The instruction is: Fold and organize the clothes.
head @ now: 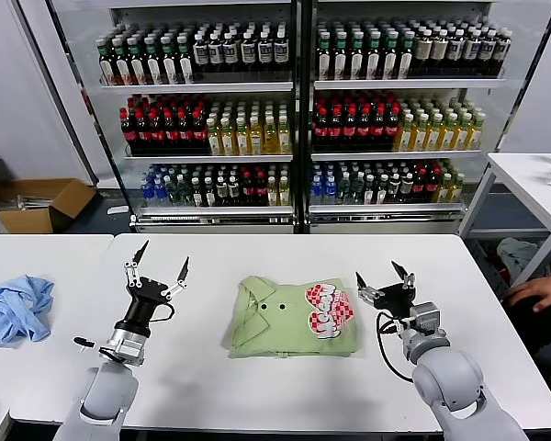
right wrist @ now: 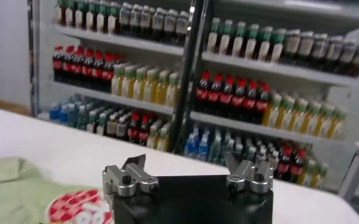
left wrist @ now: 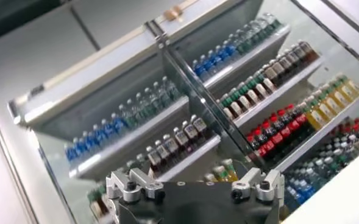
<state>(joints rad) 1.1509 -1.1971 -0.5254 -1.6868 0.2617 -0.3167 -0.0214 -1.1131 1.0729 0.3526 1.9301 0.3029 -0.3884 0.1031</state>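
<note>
The clothes, a light green polo shirt (head: 289, 322) with a red-and-white checkered print (head: 329, 310), lie folded into a rectangle at the middle of the white table (head: 257, 395). Part of the shirt (right wrist: 14, 189) and its print also show in the right wrist view. My left gripper (head: 163, 254) stands to the shirt's left, raised above the table, fingers pointing up and open, holding nothing. My right gripper (head: 378, 272) hovers just off the shirt's right edge, open and empty, its fingers (right wrist: 135, 163) spread wide.
A crumpled light blue garment (head: 16, 308) lies at the table's far left. Drink shelves (head: 298, 110) fill the back. A person's hand (head: 537, 289) rests at the table's right edge. A cardboard box (head: 37, 204) sits on the floor at the left.
</note>
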